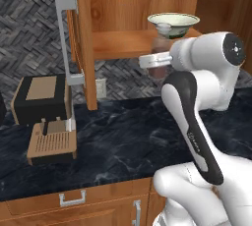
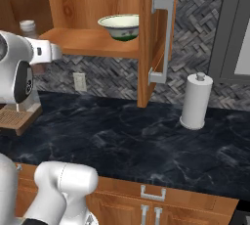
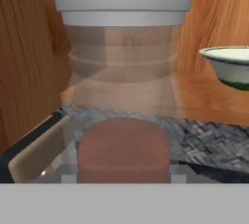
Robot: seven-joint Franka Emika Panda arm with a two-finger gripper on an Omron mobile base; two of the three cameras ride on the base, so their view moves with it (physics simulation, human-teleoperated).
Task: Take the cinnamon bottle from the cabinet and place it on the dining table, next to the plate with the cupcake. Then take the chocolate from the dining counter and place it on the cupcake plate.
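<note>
Open wooden cabinet (image 2: 93, 40) above the dark tabletop (image 2: 122, 136). Claw (image 3: 124, 172) clamped narrow on cinnamon bottle (image 3: 121, 67), left of bowl (image 3: 228, 65). Pull straight out, level, clear of bowl.

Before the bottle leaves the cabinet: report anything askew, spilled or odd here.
Nothing stands out. The cinnamon bottle is held upright in the claw, the bowl sits level beside it, and the paper towel roll and coffee machine stand upright on the counter. No spills.
</note>
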